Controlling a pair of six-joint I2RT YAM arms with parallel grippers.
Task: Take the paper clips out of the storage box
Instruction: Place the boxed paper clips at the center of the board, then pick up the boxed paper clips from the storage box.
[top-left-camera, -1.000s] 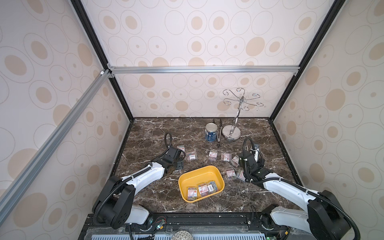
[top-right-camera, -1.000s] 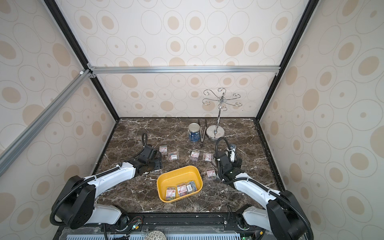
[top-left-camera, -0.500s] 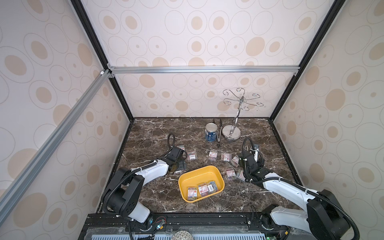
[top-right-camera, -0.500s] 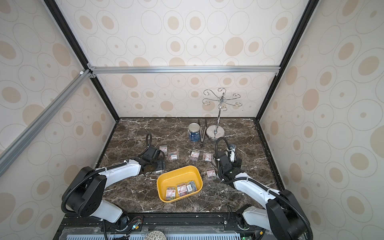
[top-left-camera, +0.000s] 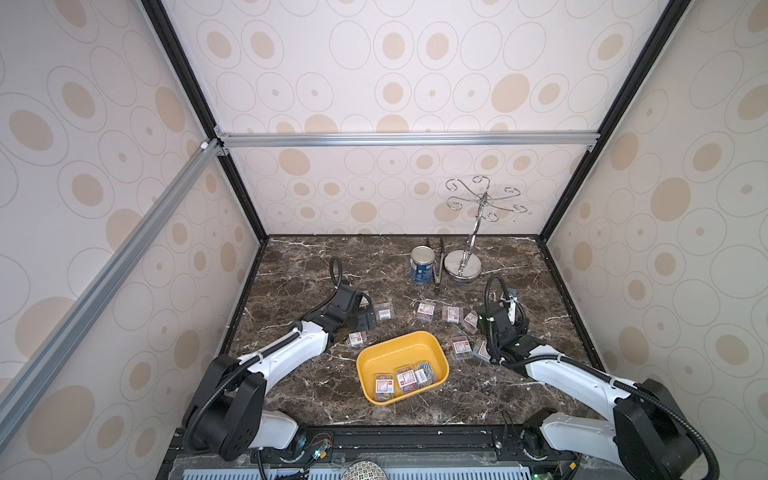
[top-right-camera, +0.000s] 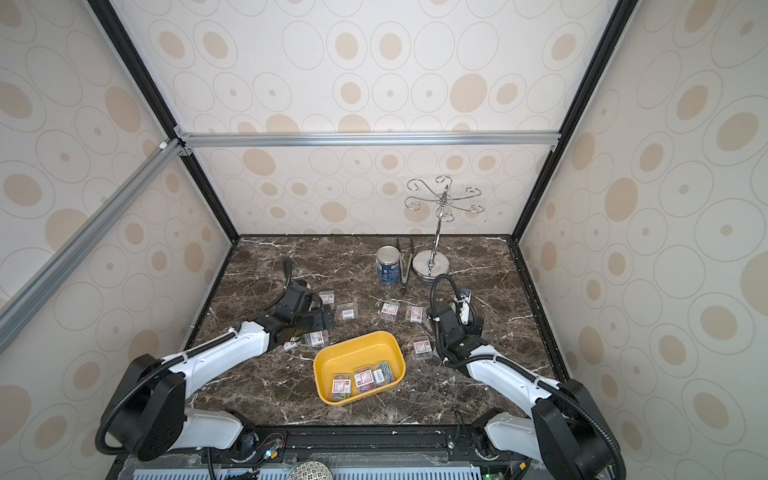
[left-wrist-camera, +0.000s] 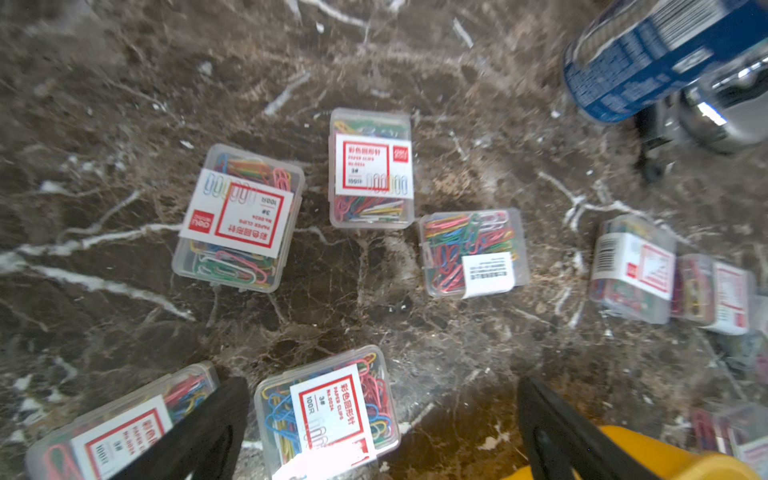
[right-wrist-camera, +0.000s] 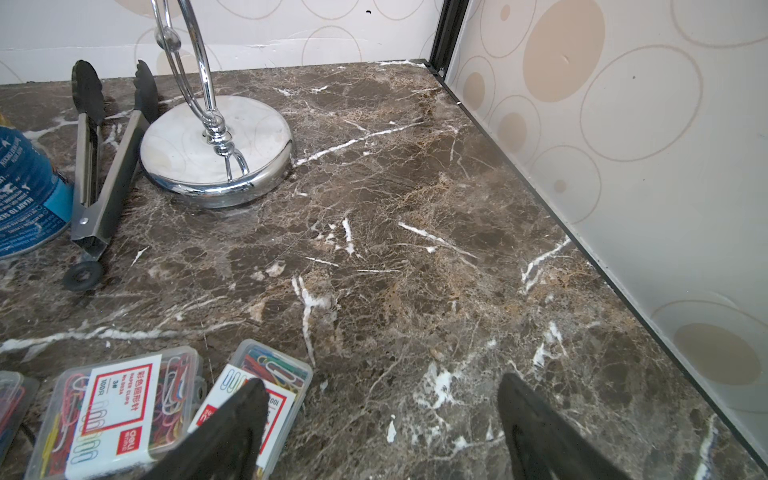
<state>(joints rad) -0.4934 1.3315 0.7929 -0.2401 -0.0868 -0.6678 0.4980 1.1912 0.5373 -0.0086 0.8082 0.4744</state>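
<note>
Marble table (top-left-camera: 311, 266) bears storage box (top-left-camera: 390, 353), paper clips (top-left-camera: 426, 311), can (top-left-camera: 421, 266), tongs (top-left-camera: 438, 270), stand (top-left-camera: 462, 264)

Bright, even light fills both top views, with soft shadows and wide-angle stretching at the edges. In the left wrist view the blue can (left-wrist-camera: 648, 62) far ahead of the left gripper (left-wrist-camera: 380, 384) is blurred; the chrome base (right-wrist-camera: 187, 141) ahead of the right gripper (right-wrist-camera: 380, 382) carries glare.
</note>
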